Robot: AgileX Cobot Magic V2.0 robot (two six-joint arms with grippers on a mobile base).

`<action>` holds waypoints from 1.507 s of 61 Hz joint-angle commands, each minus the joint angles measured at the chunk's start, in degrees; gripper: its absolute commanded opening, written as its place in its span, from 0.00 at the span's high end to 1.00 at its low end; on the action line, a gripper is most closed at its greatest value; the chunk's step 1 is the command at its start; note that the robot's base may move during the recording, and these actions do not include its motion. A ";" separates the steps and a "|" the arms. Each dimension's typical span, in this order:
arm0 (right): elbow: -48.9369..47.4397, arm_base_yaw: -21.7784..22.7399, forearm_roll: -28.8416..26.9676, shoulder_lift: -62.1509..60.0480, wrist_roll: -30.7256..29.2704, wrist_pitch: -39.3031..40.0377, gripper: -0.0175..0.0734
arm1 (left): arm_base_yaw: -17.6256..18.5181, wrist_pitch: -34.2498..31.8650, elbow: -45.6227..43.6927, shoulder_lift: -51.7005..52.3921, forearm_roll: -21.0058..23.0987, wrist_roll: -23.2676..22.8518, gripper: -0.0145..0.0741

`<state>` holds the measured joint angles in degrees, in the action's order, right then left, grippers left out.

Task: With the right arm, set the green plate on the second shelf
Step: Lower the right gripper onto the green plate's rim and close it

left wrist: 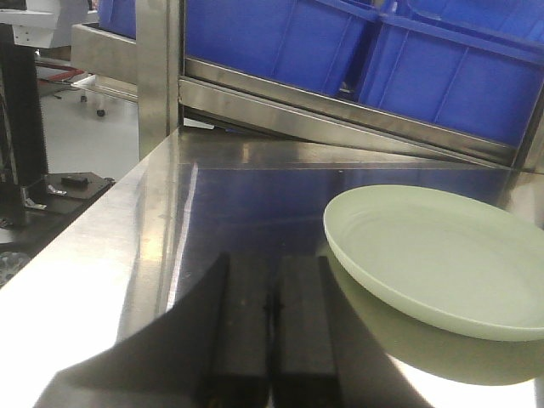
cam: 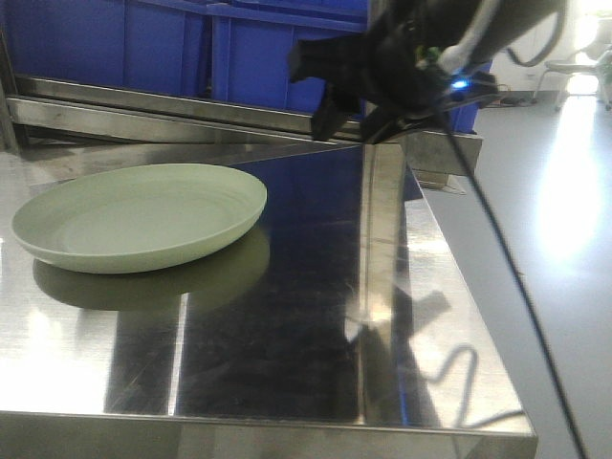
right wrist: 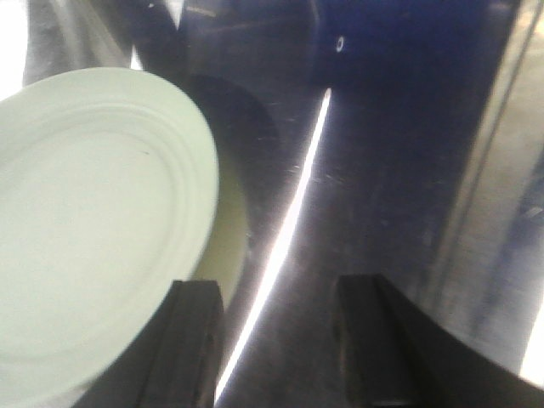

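The green plate (cam: 143, 218) is pale sage green and lies flat on the left part of the steel table (cam: 287, 325). It also shows in the left wrist view (left wrist: 442, 255) and the right wrist view (right wrist: 93, 221). The black right arm (cam: 430, 48) reaches in from the top right. Its gripper (cam: 344, 120) hangs above the back of the table, right of the plate, with thin cables trailing. In the right wrist view the right gripper (right wrist: 280, 340) is open and empty, its left finger (right wrist: 200, 340) beside the plate's rim. The left gripper (left wrist: 272, 331) is shut and empty, left of the plate.
Blue plastic bins (cam: 191, 48) sit on a steel shelf rail (cam: 143, 105) right behind the table. The table's right edge (cam: 478, 316) drops to a grey floor (cam: 564, 210). A black cable (cam: 516, 277) hangs past that edge.
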<state>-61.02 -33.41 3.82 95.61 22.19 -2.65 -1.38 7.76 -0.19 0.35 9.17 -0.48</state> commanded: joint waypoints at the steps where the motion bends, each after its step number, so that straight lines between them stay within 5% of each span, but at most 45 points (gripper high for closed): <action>1: -5.01 -0.31 -1.19 0.14 -0.03 1.80 0.34 | 0.45 -5.14 2.29 1.22 0.27 0.01 0.70; 55: -29.31 -2.95 -8.29 18.81 -0.03 -14.56 0.34 | 0.45 -5.14 2.29 1.22 0.27 0.01 0.70; 92: -31.05 -3.89 -8.79 22.18 -0.03 -15.95 0.35 | 0.45 -5.14 2.29 1.22 0.27 0.01 0.70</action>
<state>-90.02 -36.93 -4.45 120.53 22.31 -21.13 -1.38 7.76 -0.19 0.35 9.17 -0.48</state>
